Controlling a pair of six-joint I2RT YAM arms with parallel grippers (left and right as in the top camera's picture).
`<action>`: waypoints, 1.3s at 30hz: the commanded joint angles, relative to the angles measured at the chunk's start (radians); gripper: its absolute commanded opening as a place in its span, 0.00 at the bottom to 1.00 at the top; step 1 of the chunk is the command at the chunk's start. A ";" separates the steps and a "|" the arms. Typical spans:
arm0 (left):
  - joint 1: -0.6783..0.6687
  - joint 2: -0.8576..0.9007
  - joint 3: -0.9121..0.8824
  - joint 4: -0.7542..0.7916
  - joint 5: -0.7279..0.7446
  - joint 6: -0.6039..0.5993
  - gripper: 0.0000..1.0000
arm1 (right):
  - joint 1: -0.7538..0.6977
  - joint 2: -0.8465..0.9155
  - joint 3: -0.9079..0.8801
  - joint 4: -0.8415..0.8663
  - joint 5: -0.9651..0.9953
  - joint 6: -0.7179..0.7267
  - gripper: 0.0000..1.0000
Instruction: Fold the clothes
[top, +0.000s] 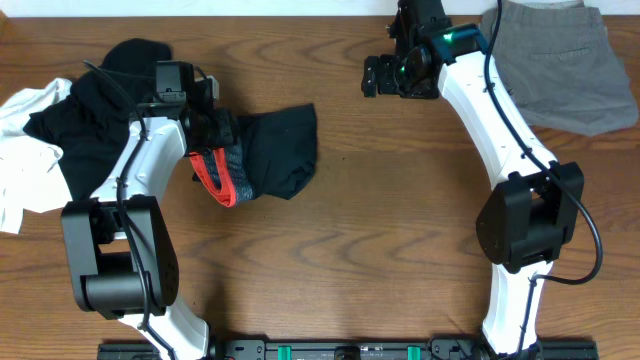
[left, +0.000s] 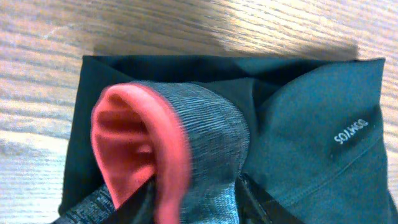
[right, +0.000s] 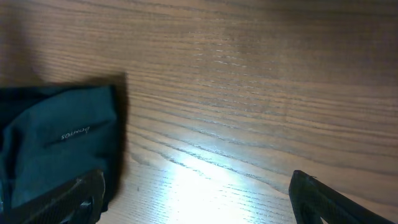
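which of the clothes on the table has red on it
The black trousers mid-table, at the left hand: their grey waistband shows coral red inside. The black garment and white T-shirt at the left edge and the grey shorts show no red.

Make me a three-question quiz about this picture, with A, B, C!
1. Where are the grey shorts? A) in a basket B) beside the right arm C) on a chair
2. What colour is inside the waistband of the trousers? A) blue B) yellow C) coral red
3. How is the right claw? A) open, empty B) shut on a sock C) shut on a spoon
Answers: B, they lie next to it; C, red lining shows; A, fingers stand wide over the bare table.
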 joint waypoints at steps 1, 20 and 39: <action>0.004 -0.006 0.015 0.002 -0.007 0.011 0.19 | 0.002 -0.025 0.007 0.002 0.016 -0.016 0.93; 0.074 -0.165 0.050 -0.136 -0.243 0.011 0.06 | 0.003 -0.025 0.006 -0.018 0.029 -0.016 0.96; 0.072 -0.123 0.051 -0.330 -0.066 0.011 0.58 | 0.003 -0.025 0.006 -0.059 0.023 -0.054 0.97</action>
